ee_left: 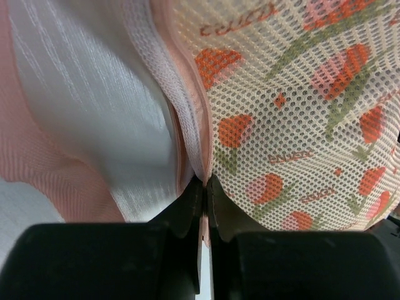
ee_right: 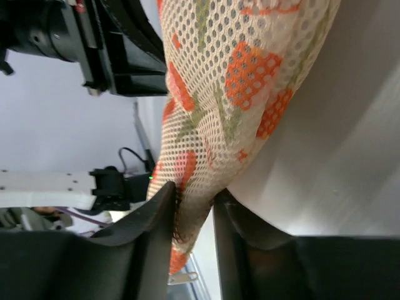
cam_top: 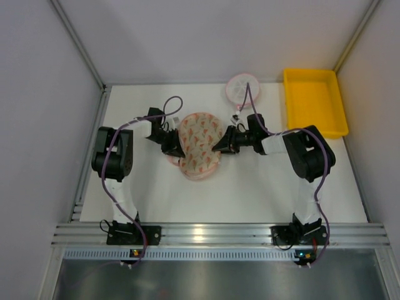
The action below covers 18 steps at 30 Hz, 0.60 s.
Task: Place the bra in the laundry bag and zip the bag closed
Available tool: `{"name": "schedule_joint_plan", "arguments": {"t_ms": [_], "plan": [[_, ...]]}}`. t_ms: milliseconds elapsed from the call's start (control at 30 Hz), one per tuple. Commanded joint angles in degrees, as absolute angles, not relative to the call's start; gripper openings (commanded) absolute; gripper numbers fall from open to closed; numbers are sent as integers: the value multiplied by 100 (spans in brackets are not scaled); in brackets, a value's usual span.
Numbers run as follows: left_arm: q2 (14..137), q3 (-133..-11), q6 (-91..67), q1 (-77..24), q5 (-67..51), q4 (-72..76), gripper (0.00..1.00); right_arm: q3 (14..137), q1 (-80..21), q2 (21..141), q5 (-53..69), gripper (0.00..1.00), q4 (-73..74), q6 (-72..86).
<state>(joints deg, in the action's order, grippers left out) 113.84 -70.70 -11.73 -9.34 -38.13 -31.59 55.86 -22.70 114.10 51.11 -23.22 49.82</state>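
Observation:
The laundry bag (cam_top: pixel 200 145), cream mesh with orange-pink print, lies domed at mid-table between both arms. My left gripper (cam_top: pixel 177 149) is at its left edge. In the left wrist view that gripper (ee_left: pixel 206 187) is shut on the bag's pink zip trim, with the printed mesh (ee_left: pixel 300 112) bulging to the right. My right gripper (cam_top: pixel 219 147) is at the bag's right edge. In the right wrist view its fingers (ee_right: pixel 194 200) are closing on a fold of the mesh (ee_right: pixel 219 94), and a small metal zip pull (ee_right: pixel 182 278) hangs below. The bra is hidden.
A small round white mesh disc with a pink rim (cam_top: pixel 242 89) lies at the back, beside a yellow tray (cam_top: pixel 312 103) at the back right. White walls close in the table on three sides. The left arm (ee_right: pixel 94 44) shows across the bag in the right wrist view.

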Motion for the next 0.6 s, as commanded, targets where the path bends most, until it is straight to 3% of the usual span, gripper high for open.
{"name": "schedule_joint_plan", "arguments": {"t_ms": [0, 33, 67, 267, 300, 433, 567], "plan": [[11347, -7242, -897, -984, -3305, -3146, 9, 5572, -2320, 11487, 5642, 28, -3260, 5440], [11321, -7268, -783, -984, -3261, -3181, 15, 5572, -2320, 11505, 5660, 9, -3313, 5475], [11181, -7295, -713, -984, -3182, -3208, 26, 5572, -2320, 11522, 5651, 1, -3322, 5502], [9856, -7453, 683, -932, -2840, -3199, 50, 5721, -2294, 11461, 5432, 0, -2690, 5134], [9679, -7488, 903, -993, -2700, -3199, 59, 5748, -2294, 11444, 5397, 0, -2585, 5002], [8984, -7673, 2499, -1335, -2418, -3199, 71, 5774, -2285, 11443, 5309, 0, -2338, 4852], [8500, -7813, 3873, -2150, -2303, -3558, 72, 5809, -2268, 11496, 5274, 0, -2206, 4808]]}}
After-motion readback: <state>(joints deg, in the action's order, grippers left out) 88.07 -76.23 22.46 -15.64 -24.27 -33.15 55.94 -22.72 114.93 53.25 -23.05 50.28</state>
